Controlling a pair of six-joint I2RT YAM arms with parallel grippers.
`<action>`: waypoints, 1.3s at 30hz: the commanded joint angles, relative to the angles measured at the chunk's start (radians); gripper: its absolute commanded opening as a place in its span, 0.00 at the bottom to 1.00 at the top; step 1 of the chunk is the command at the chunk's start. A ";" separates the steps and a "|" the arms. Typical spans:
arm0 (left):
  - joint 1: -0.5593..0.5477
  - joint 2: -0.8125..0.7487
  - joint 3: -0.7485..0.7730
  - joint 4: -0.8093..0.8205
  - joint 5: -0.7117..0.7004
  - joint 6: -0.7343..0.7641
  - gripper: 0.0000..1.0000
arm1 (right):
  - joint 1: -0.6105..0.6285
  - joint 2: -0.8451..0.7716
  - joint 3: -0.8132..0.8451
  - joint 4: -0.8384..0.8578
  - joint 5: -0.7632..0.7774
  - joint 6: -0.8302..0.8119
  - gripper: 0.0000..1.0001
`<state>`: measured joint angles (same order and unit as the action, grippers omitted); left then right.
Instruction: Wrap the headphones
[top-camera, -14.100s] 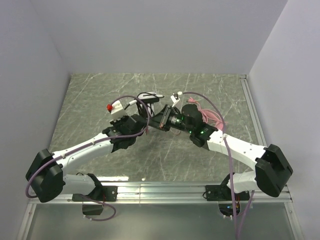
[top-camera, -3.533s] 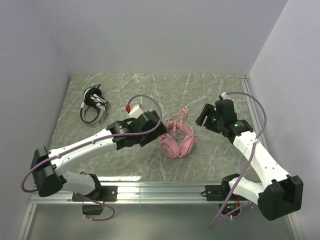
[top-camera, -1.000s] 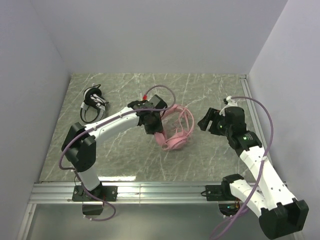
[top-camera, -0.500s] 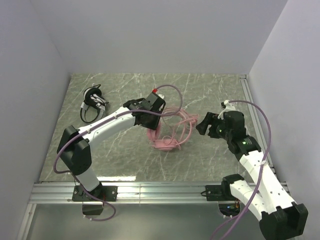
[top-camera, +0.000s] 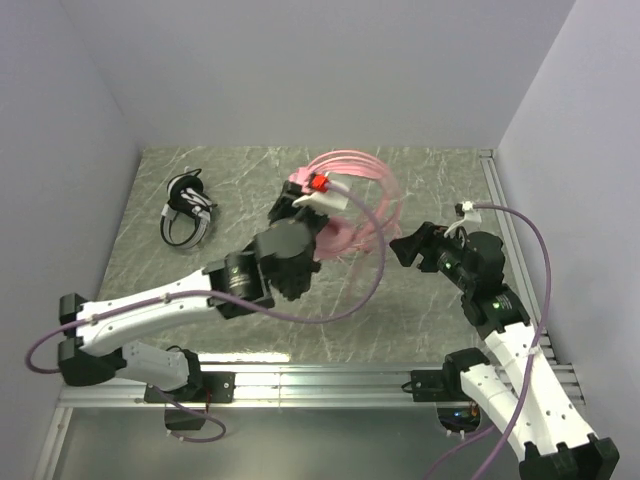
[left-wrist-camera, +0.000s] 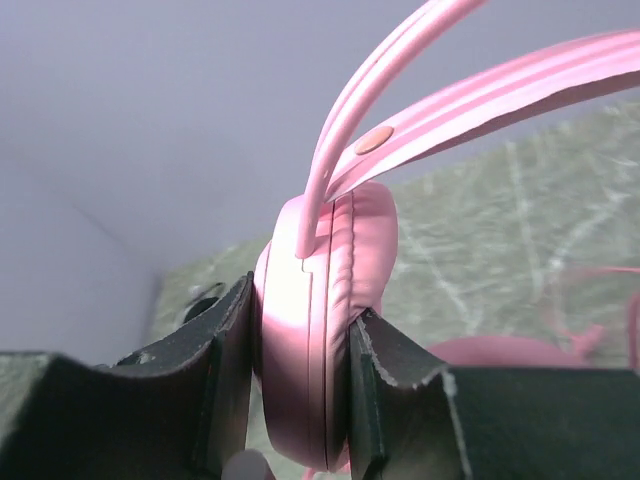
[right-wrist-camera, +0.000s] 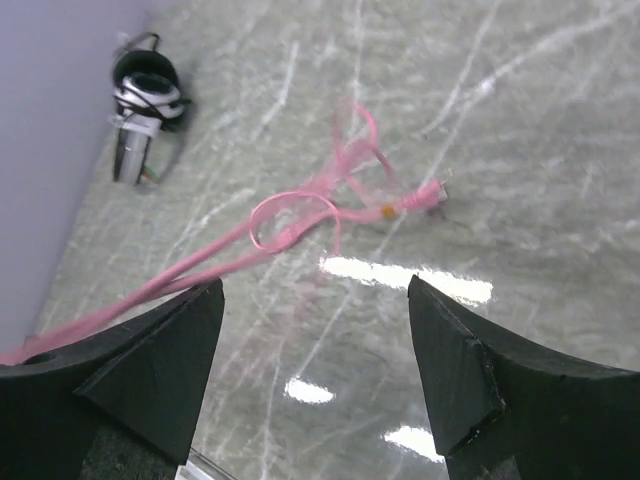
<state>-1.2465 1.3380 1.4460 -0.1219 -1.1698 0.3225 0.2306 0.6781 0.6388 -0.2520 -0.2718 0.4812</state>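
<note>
Left end effector (left-wrist-camera: 298, 385) pinching one ear cup of pink headset (left-wrist-camera: 330, 260), raised over bench (top-camera: 430, 180) centre, headband arcing up toward far right; pink cable (right-wrist-camera: 300, 215) trails on bench. Right end effector (right-wrist-camera: 315, 300) spread, empty. Black-and-white headset (top-camera: 188, 208) far-left, band pointing near.

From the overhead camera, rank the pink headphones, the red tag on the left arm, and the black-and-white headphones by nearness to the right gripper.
1. pink headphones, held up, just beside the right gripper.
2. red tag, centre, on the left wrist.
3. black-and-white headphones, far left.
</note>
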 joint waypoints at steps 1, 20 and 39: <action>0.007 -0.082 -0.119 0.571 -0.176 0.412 0.17 | -0.005 -0.046 -0.007 0.115 -0.029 0.008 0.81; 0.120 0.081 0.059 -0.380 0.307 -0.255 0.23 | 0.033 -0.029 0.108 0.197 -0.098 -0.147 0.90; 0.119 0.141 0.076 -0.426 0.364 -0.298 0.23 | 0.323 0.247 0.276 0.030 0.401 -0.234 0.91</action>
<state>-1.1271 1.5387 1.4887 -0.6132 -0.8005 0.0479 0.5446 0.9382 0.8864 -0.2092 0.0227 0.2687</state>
